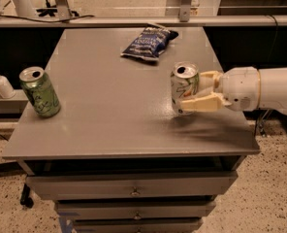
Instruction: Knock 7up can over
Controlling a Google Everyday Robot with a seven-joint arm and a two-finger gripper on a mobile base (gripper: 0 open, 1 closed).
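The 7up can [183, 85], silver-white with green and red marks, stands upright at the right side of the grey table [109, 106]. My gripper [195, 91] reaches in from the right. One cream finger [204, 103] lies across the can's near side and the other [210, 76] sits at its far side, so the fingers are closed on the can. A smeared shadow lies on the table just below the can and gripper, and the can looks slightly raised off the surface.
An all-green can [39, 92] stands tilted slightly near the table's left edge. A dark blue chip bag [149, 41] lies at the back middle. A white pump bottle [0, 83] stands off the table to the left. Drawers are under the tabletop.
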